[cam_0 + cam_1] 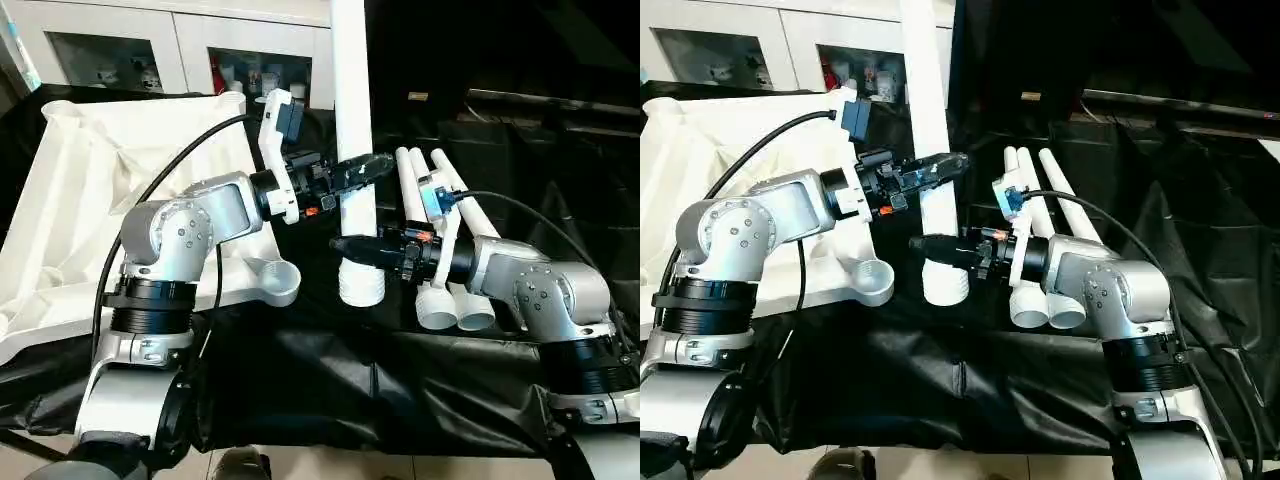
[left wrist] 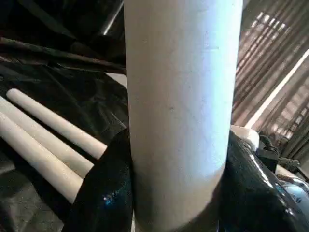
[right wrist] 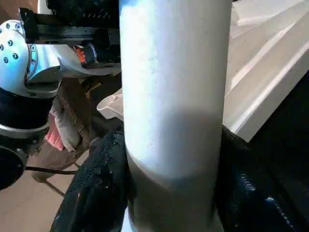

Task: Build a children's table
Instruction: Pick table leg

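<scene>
left eye view: both pincers clamp one upright long white tapered plastic tube leg (image 1: 352, 110), left gripper (image 1: 362, 168) above right gripper (image 1: 352, 246), beside white ribbed plastic tabletop (image 1: 80, 200).

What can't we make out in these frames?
- Top of the upright leg: cut off by the upper edge, head views.
- Near left corner of the tabletop: cut off by the left edge, head views.
- Upright leg's threaded end and the near socket: apart, not yet joined.
- Cabinet contents: too small.
</scene>
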Available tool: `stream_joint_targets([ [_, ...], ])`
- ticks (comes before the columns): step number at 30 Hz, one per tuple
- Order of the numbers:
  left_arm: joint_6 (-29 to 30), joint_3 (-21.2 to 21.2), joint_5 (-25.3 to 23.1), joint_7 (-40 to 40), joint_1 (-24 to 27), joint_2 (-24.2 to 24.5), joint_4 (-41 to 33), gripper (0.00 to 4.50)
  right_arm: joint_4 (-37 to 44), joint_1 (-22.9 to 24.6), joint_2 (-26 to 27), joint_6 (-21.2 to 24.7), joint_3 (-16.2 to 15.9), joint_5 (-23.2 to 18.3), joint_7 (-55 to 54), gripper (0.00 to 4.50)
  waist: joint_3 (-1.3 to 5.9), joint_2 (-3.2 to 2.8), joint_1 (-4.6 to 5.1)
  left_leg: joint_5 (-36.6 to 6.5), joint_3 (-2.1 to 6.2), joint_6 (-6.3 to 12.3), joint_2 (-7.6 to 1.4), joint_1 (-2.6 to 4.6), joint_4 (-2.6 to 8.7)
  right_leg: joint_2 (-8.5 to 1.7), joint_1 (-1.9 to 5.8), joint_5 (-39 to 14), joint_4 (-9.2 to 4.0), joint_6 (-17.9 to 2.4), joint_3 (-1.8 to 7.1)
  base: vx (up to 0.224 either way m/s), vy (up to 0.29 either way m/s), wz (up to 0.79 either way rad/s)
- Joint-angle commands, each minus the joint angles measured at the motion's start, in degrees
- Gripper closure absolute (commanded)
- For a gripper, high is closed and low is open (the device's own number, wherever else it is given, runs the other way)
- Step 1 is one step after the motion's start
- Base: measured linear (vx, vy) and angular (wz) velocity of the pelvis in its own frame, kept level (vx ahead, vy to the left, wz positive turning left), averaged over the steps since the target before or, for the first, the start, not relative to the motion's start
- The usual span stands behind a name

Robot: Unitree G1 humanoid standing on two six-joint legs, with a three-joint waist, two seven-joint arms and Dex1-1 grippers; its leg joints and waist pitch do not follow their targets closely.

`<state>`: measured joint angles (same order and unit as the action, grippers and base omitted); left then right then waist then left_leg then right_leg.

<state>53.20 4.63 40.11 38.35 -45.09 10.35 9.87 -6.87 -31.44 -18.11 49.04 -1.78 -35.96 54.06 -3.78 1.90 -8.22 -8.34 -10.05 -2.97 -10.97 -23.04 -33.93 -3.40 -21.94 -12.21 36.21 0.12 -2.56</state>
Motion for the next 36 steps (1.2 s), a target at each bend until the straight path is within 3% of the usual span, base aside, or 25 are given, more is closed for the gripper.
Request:
stream_joint_targets([
  [1, -1.5, 0.1, -1.43, -2.36, -0.79, -0.5, -1.59, 2.04, 1.07, -0.53, 0.7, -0.62, -0.04, 1.37, -2.87, 2.57, 4.72, 0.61, 0.03, -5.62, 0.39, -0.69, -2.04, 1.82, 3.33, -4.62, 2.38, -1.94, -3.58, -11.13, 2.13, 0.0, 0.0, 0.0],
  [2, -1.64, 0.09, -1.68, -2.73, -0.76, -0.54, -1.55, 1.9, 1.11, -0.55, 0.86, -0.74, -0.04, 1.54, -3.26, 2.57, 4.76, 0.26, 0.02, -5.49, 0.43, -0.83, -2.1, 1.85, 3.32, -4.62, 2.33, -1.66, -3.49, -11.15, 2.15, 0.0, 0.0, 0.0],
  [4, -2.38, -0.54, -2.89, -4.15, -0.11, -0.78, -2.39, 1.84, 1.15, -0.68, 1.87, -1.85, -0.23, 3.24, -6.34, 2.58, 4.74, 0.4, 0.21, -5.91, 0.44, -1.43, -2.07, 1.9, 3.4, -4.55, 2.37, -1.72, -3.6, -10.94, 2.15, 0.0, 0.0, 0.0],
  [6, -3.39, -1.2, -4.79, -6.88, 0.29, -1.63, -3.15, 1.47, 1.17, -0.84, 2.46, -2.96, -0.35, 4.56, -8.36, 2.59, 4.75, 0.39, 0.18, -5.85, 0.47, -1.59, -2.18, 1.92, 3.44, -4.61, 2.37, -1.58, -3.56, -10.76, 2.18, 0.0, 0.0, 0.0],
  [8, -5.19, -1.3, -8.43, -13.22, 0.04, -3.29, -2.21, 1.45, 1.22, -1.1, 2.54, -5.21, -1.25, 7.06, -10.32, 2.59, 4.76, 0.44, 0.2, -5.85, 0.46, -1.75, -2.26, 1.95, 3.43, -4.59, 2.41, -1.15, -3.52, -10.63, 2.22, 0.0, 0.0, 0.0],
  [9, -5.88, -1.23, -9.76, -15.73, -0.13, -3.99, -1.45, 1.45, 1.23, -1.28, 2.61, -5.96, -1.73, 7.9, -10.88, 2.59, 4.68, 0.64, 0.22, -6.44, 0.47, -1.96, -2.21, 1.9, 3.45, -4.56, 2.48, -1.78, -3.74, -9.55, 2.28, 0.0, 0.0, 0.0],
  [11, -6.94, -0.02, -9.64, -18.16, -0.12, -5.85, -0.62, 1.45, 1.21, -1.86, 3.0, -6.87, -2.51, 9.19, -12.04, 2.59, 4.68, 0.67, 0.21, -6.34, 0.47, -2.03, -2.08, 1.8, 3.44, -4.6, 2.56, -2.55, -3.87, -9.12, 2.28, 0.0, 0.0, 0.0],
  [12, -7.13, 0.66, -9.54, -19.61, 0.01, -6.77, -0.59, 1.45, 1.08, -2.26, 3.37, -7.0, -2.61, 9.63, -12.94, 2.59, 4.61, 1.57, 0.38, -6.21, 0.35, -1.84, -2.08, 1.73, 3.45, -4.54, 2.58, -2.65, -3.97, -9.09, 2.28, 0.0, 0.0, 0.0],
  [13, -7.15, 0.82, -9.63, -20.2, 0.05, -7.02, -0.61, 1.45, 1.02, -2.4, 3.5, -7.02, -2.6, 9.74, -13.24, 2.59, 4.73, 1.08, 0.24, -5.82, 0.44, -1.63, -2.08, 1.77, 3.38, -4.68, 2.55, -2.56, -3.77, -9.33, 2.27, 0.0, 0.0, 0.0],
  [14, -7.13, 0.86, -9.65, -20.35, 0.06, -7.08, -0.62, 1.45, 1.0, -2.44, 3.52, -7.06, -2.61, 9.79, -13.31, 2.59, 4.71, 0.98, 0.29, -5.84, 0.44, -1.56, -2.11, 1.79, 3.35, -4.65, 2.42, -2.5, -3.78, -9.35, 2.26, 0.0, 0.0, 0.0],
  [15, -7.25, 1.6, -9.97, -22.75, 0.12, -8.16, -0.82, 1.75, 0.52, -3.18, 3.99, -7.48, -2.65, 10.62, -14.41, 2.59, 4.66, 1.28, 0.46, -5.87, 0.48, -1.59, -2.14, 1.79, 3.42, -4.49, 2.44, -2.24, -3.75, -9.34, 2.21, 0.0, 0.0, 0.0],
  [17, -7.62, 2.24, -10.09, -24.05, 0.19, -8.94, -1.07, 1.81, 0.08, -3.74, 4.37, -7.54, -2.72, 10.91, -15.23, 2.59, 4.61, 1.3, 0.63, -6.03, 0.46, -1.63, -2.11, 1.85, 3.39, -4.45, 2.37, -1.98, -3.83, -9.54, 2.23, 0.0, 0.0, 0.0],
  [18, -7.6, 2.53, -10.02, -24.41, 0.21, -9.21, -1.21, 1.87, 0.02, -3.9, 4.5, -7.58, -2.79, 10.99, -15.47, 2.59, 4.6, 1.83, 0.67, -6.07, 0.38, -1.57, -2.12, 1.87, 3.39, -4.42, 2.38, -2.1, -3.89, -9.46, 2.23, 0.0, 0.0, 0.0],
  [19, -7.54, 2.82, -9.91, -24.66, 0.17, -9.39, -1.22, 2.02, 0.02, -3.97, 4.57, -7.61, -2.86, 11.01, -15.55, 2.59, 4.62, 1.5, 0.54, -6.26, 0.43, -1.69, -2.15, 1.95, 3.41, -4.49, 2.33, -2.16, -3.83, -9.54, 2.23, 0.0, 0.0, 0.0],
  [20, -7.52, 3.18, -10.0, -25.33, 0.1, -9.69, -1.27, 2.18, 0.08, -4.0, 4.66, -7.77, -3.01, 11.18, -15.61, 2.59, 4.68, 1.81, 0.53, -6.27, 0.44, -1.8, -2.24, 2.02, 3.4, -4.49, 2.36, -1.79, -3.69, -9.49, 2.22, 0.0, 0.0, 0.0],
  [23, -8.2, 3.67, -10.45, -26.61, -0.26, -10.0, -0.79, 2.3, 0.12, -4.09, 4.97, -8.37, -3.47, 12.03, -15.78, 2.59, 4.57, 1.73, 0.56, -6.59, 0.5, -2.31, -2.26, 2.17, 3.49, -4.33, 2.19, -0.6, -3.78, -9.34, 2.21, 0.0, 0.0, 0.0],
  [24, -8.51, 3.73, -10.34, -26.76, -0.41, -9.96, -0.62, 2.54, 0.18, -4.1, 5.0, -8.57, -3.69, 12.29, -15.8, 2.59, 4.59, 1.87, 0.56, -6.67, 0.48, -2.36, -2.22, 2.16, 3.46, -4.36, 2.26, -0.55, -3.76, -9.35, 2.23, 0.0, 0.0, 0.0],
  [25, -8.84, 3.75, -10.24, -26.68, -0.62, -9.88, -0.37, 2.54, 0.19, -4.12, 4.97, -8.82, -3.9, 12.59, -15.87, 2.59, 4.61, 1.51, 0.48, -6.81, 0.54, -2.53, -2.17, 2.11, 3.49, -4.4, 2.35, -0.55, -3.68, -9.32, 2.24, 0.0, 0.0, 0.0],
  [26, -8.93, 3.66, -10.2, -26.45, -0.79, -9.79, -0.35, 2.56, 0.34, -4.08, 4.93, -9.05, -4.1, 12.89, -15.98, 2.59, 4.56, 1.75, 0.53, -7.29, 0.51, -2.7, -2.19, 2.15, 3.51, -4.4, 2.32, -0.86, -3.83, -9.11, 2.26, 0.0, 0.0, 0.0],
  [27, -8.79, 3.54, -9.86, -25.55, -1.01, -9.7, -0.61, 2.56, 0.53, -3.94, 5.15, -8.79, -3.84, 12.47, -15.91, 2.59, 4.6, 1.2, 0.41, -7.57, 0.62, -2.98, -2.17, 2.13, 3.54, -4.47, 2.35, -0.97, -3.74, -9.06, 2.26, 0.0, 0.0, 0.0],
  [29, -8.31, 2.81, -8.94, -22.83, -1.02, -9.09, -1.39, 2.59, 0.99, -3.62, 5.2, -7.65, -3.04, 10.69, -14.75, 2.03, 4.61, 1.63, 0.47, -7.77, 0.59, -3.03, -2.1, 2.13, 3.56, -4.41, 2.43, -0.82, -3.85, -9.0, 2.22, 0.0, 0.0, 0.0],
  [30, -8.05, 2.29, -8.49, -21.26, -0.97, -8.67, -1.83, 2.61, 1.29, -3.44, 5.07, -7.1, -2.72, 9.84, -14.03, 1.89, 4.62, 1.53, 0.46, -7.72, 0.62, -3.12, -2.13, 2.11, 3.58, -4.4, 2.41, -0.75, -3.74, -9.06, 2.21, 0.0, 0.0, 0.0],
  [32, -6.58, 1.03, -7.24, -17.76, -0.82, -7.48, -2.87, 2.62, 1.62, -3.1, 4.24, -6.68, -2.39, 9.33, -12.76, 1.83, 4.61, 1.57, 0.43, -8.08, 0.62, -3.04, -2.07, 2.11, 3.57, -4.36, 2.46, -0.89, -3.77, -9.12, 2.2, 0.0, 0.0, 0.0],
  [34, -4.47, -0.97, -5.56, -12.28, -0.91, -5.37, -4.0, 2.62, 1.95, -2.44, 1.78, -5.06, -1.79, 7.02, -8.16, 1.55, 4.67, 1.09, 0.27, -7.42, 0.67, -2.97, -2.12, 2.17, 3.54, -4.33, 2.43, 0.52, -3.49, -9.49, 2.16, 0.0, 0.0, 0.0],
  [36, -3.76, -1.87, -4.92, -9.87, -1.05, -4.41, -4.29, 2.62, 2.24, -2.09, 0.57, -4.02, -1.49, 5.5, -5.58, 1.45, 4.69, 1.23, 0.05, -7.82, 0.56, -2.74, -2.1, 2.36, 3.44, -4.22, 2.42, 0.88, -3.52, -9.91, 2.17, 0.0, 0.0, 0.0],
])
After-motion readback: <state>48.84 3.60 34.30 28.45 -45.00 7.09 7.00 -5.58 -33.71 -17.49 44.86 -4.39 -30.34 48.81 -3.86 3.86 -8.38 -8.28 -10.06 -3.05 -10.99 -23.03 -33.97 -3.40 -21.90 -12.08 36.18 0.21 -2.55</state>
